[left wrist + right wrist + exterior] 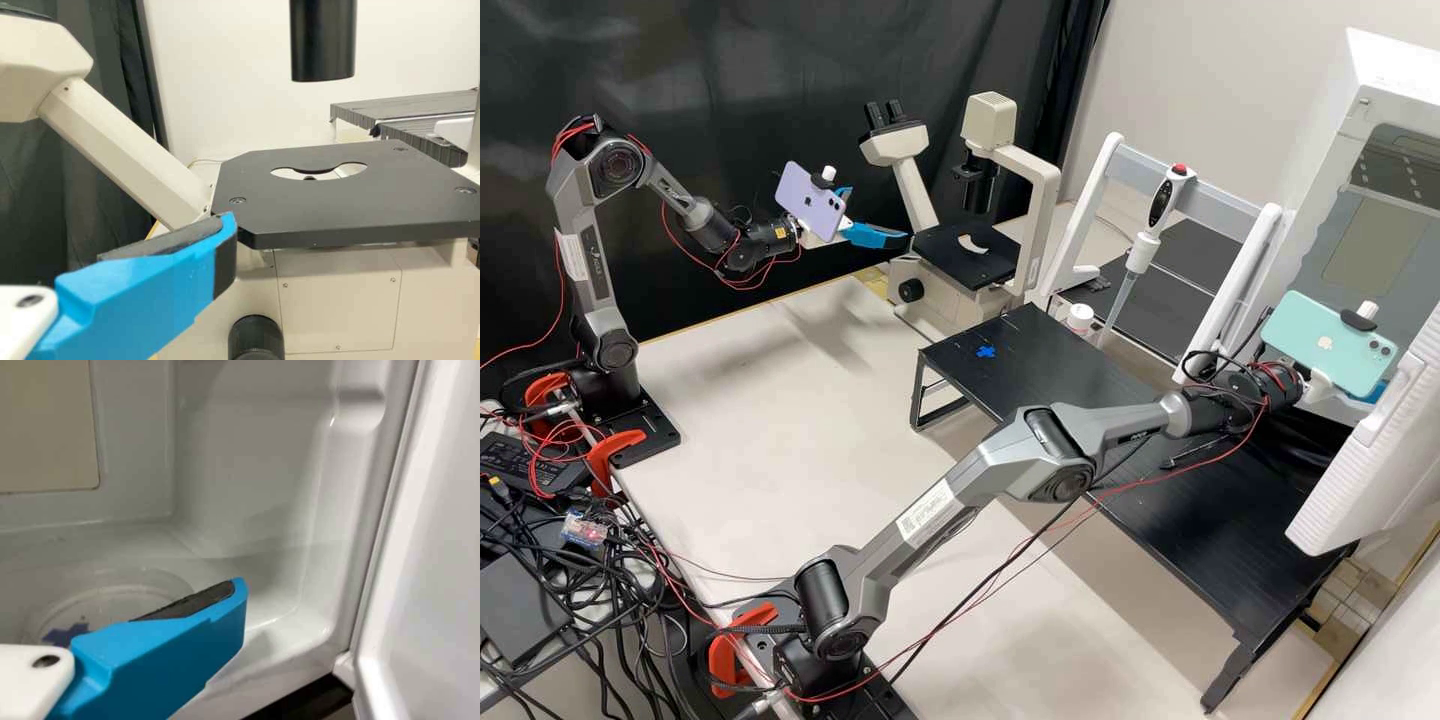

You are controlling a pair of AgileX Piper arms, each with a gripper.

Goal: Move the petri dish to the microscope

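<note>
Left pincer (pixel 882 218) spread, nothing held, just beside a corner of the microscope (pixel 930 300); stage (pixel 337 210) has headroom under the black tube (pixel 322 41), edge is a snag risk. Right pincer (pixel 1372 392) also spread, nothing held, at the white cabinet (pixel 1412 90), near a clear round rim on its floor, probably the petri dish (pixel 116 598). Likely pickup step: next, right one should line up, straddle the rim, close gently, then back out without catching side wall (pixel 247 472), front lip or open door (pixel 435 570).
</note>
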